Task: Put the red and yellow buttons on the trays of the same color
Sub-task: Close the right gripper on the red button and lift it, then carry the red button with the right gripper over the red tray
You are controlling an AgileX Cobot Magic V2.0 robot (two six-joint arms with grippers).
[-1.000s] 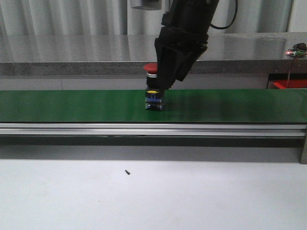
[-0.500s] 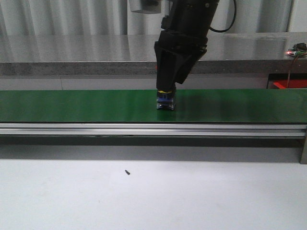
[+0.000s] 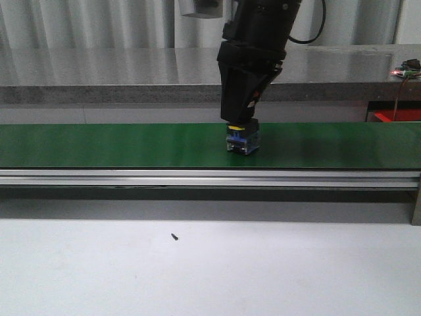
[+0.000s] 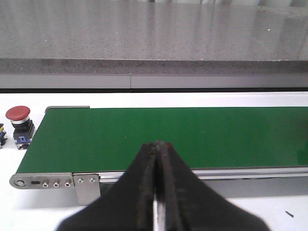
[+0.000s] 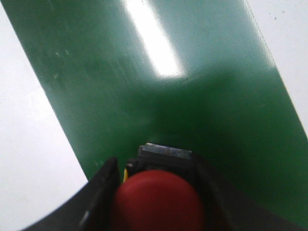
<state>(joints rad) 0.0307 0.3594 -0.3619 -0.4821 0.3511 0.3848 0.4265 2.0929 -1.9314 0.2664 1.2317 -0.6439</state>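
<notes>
Right claw (image 3: 242,125) hangs over the green conveyor belt (image 3: 99,145), a little right of its middle, fingers down around a red button (image 5: 159,202). In the right wrist view the red mushroom cap sits between the two dark fingers, a grey-black body and a yellow ring showing beneath it. From the front only the yellow collar and blue base (image 3: 243,141) show under the claw, the base touching or just above the belt; I cannot tell which. Read as clenched on the button.

Left claw (image 4: 156,192) is clenched on nothing, fingers pressed together, held on the near side of the belt.

A second red-capped button (image 4: 18,124) stands on the white desk (image 3: 197,263) just off the belt's left end, untouched. Something small and dark shows beside it at the picture's edge; unidentifiable.

Progress: early. No tray of either colour is plainly in view; a red patch at far right (image 3: 395,116) might be one, unsure. No button is seen resting on a tray. Left to do: carry the gripped red button to a red tray, then the remaining ones. No yellow-capped button seen.
</notes>
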